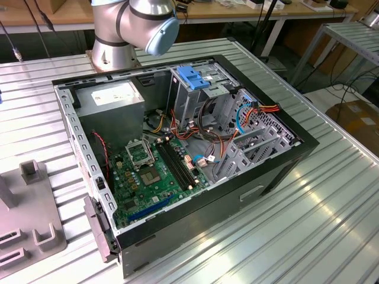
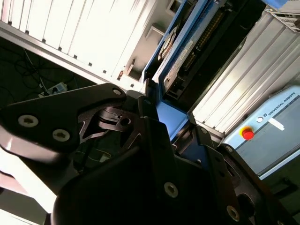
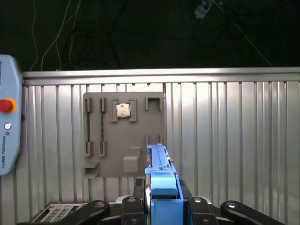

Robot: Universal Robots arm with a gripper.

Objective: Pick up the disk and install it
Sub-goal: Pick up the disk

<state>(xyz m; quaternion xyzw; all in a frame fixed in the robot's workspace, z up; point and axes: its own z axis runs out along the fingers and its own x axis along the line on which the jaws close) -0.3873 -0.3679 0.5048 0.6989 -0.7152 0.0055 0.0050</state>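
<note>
The disk [image 3: 162, 174] stands on edge in the first wrist view, its blue carrier rail facing the camera. My gripper [image 3: 162, 194] is shut on it, with black fingers [image 3: 138, 186] pressed against both sides. In the second wrist view the disk [image 2: 174, 70] reaches away from the black gripper body, showing its blue rail and a white label. The gripper [image 2: 165, 116] holds it above the ribbed metal table [image 3: 225, 140]. In the exterior view the open computer case [image 1: 269, 171] lies on its side, with a metal drive cage [image 1: 192, 80] topped by a blue handle at the far side.
A grey fixture plate [image 3: 124, 131] holding a small chip lies on the table; in the exterior view the fixture plate [image 1: 29, 219] is at the left. A teach pendant [image 3: 7, 136] with a red button rests beside it. Inside the case are a power-supply box [image 1: 112, 103], a motherboard [image 1: 154, 174] and loose cables [image 1: 207, 127].
</note>
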